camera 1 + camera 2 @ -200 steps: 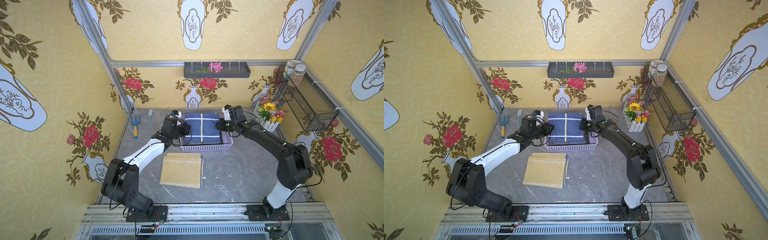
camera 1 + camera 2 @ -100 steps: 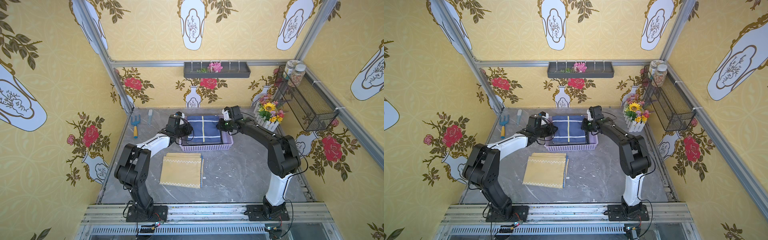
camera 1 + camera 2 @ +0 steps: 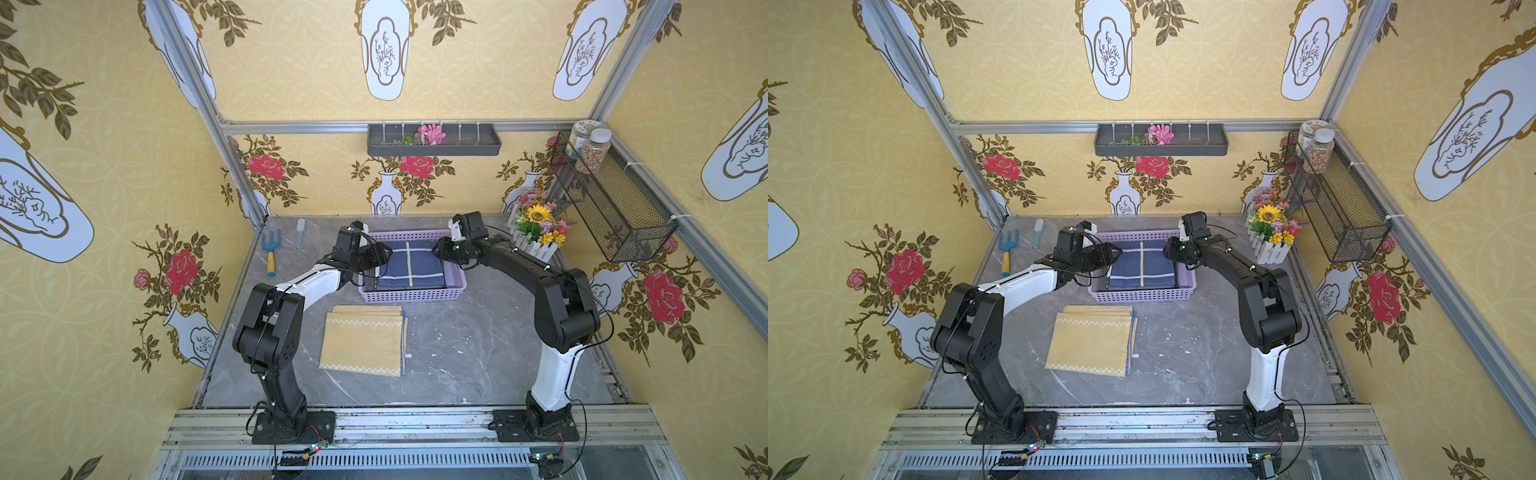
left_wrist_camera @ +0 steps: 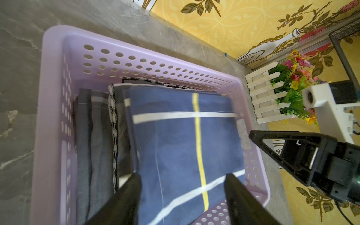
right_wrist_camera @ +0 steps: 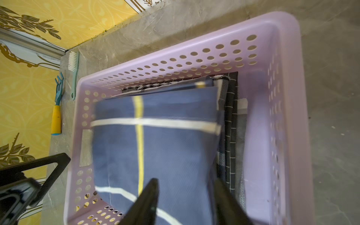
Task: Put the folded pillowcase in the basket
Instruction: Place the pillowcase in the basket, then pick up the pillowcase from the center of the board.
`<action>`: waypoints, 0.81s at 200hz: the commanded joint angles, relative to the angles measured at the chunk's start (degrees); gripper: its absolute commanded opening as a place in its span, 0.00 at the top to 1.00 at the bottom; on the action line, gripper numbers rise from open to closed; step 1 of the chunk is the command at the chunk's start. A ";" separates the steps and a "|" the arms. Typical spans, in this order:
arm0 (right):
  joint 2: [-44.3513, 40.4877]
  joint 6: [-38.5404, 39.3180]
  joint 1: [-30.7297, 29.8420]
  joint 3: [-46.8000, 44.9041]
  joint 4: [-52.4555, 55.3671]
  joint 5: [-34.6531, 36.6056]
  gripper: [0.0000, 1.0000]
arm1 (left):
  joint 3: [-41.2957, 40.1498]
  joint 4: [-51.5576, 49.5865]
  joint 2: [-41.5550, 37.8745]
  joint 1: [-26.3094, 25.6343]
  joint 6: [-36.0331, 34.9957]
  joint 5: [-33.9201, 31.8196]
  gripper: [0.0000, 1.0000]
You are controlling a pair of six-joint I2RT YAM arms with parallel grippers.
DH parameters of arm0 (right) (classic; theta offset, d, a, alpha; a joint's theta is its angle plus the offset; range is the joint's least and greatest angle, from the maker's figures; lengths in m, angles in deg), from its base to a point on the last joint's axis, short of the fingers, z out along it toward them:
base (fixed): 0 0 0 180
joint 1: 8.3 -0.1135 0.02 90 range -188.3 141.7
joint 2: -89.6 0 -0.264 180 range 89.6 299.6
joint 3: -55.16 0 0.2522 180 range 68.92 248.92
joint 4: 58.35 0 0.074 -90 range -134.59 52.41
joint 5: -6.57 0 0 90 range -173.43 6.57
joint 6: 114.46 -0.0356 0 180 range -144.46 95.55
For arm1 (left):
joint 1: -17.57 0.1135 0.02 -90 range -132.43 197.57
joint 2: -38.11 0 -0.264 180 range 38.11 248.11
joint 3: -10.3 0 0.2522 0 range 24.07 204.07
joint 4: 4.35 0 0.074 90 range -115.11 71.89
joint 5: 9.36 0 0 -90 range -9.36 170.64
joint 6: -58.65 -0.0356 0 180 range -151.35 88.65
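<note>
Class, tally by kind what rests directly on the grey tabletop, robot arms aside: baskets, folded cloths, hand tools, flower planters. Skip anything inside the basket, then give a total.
Baskets: 1, the lilac basket
Folded cloths: 1, the yellow cloth
Hand tools: 2, the garden fork and the brush
Flower planters: 1, the white fence planter
Total: 5

Grey marble-look table (image 3: 478, 353), walled on three sides. The lilac basket (image 3: 411, 295) sat on it toward the back, centre. In front of the basket, apart from it, a folded yellow cloth (image 3: 361, 340) with white zigzag trim lay flat, blue edges showing along its right side. Back left corner: hand fork (image 3: 271, 253), teal head, yellow handle, with a pale brush (image 3: 300, 233) beside it, not touching. Back right corner: flower planter (image 3: 536, 245) with white picket fence, near the basket but apart. White specks dotted the bare surface.
</note>
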 commanded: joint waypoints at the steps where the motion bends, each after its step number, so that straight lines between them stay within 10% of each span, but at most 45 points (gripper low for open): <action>1: -2.22 -0.19 -0.15 -0.44 -0.62 0.50 0.26 | 0.10 -1.25 -2.07 0.06 -0.70 -1.75 0.00; 69: -11.34 1.96 -4.18 -6.52 4.72 4.75 0.24 | -5.90 -5.01 -14.62 0.53 -0.37 -7.25 0.00; 162: -18.42 -6.62 -26.08 -15.55 8.62 15.56 0.24 | -24.79 -12.36 -40.41 0.49 1.45 -16.58 0.00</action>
